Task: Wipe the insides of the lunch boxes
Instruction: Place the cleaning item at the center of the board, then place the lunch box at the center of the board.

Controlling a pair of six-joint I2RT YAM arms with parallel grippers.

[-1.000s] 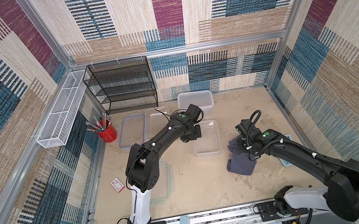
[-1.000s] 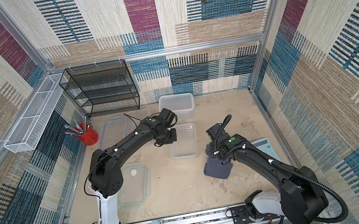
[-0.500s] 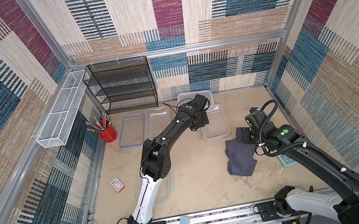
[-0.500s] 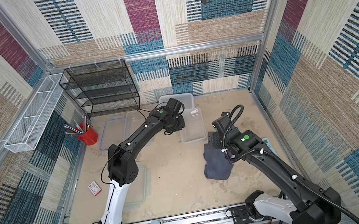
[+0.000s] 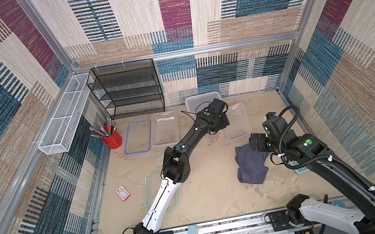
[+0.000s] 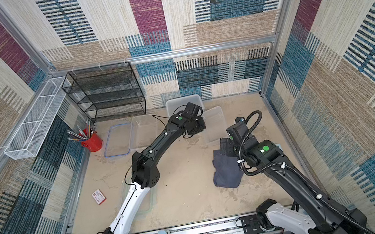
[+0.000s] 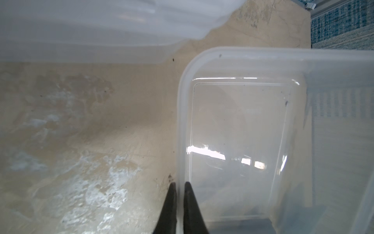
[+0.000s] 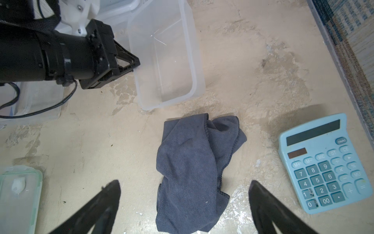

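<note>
While your left gripper (image 7: 179, 183) pinches one wall of the small lunch box (image 7: 242, 131), your right gripper (image 8: 184, 181) hangs wide open above the grey cloth (image 8: 188, 158) lying just beside that box. Letting go of it seems the step just done: the open gripper is now rising away.

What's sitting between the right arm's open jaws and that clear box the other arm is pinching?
A crumpled grey cloth lies on the table there, near one end of the lunch box; the right wrist view shows it plainly.
</note>
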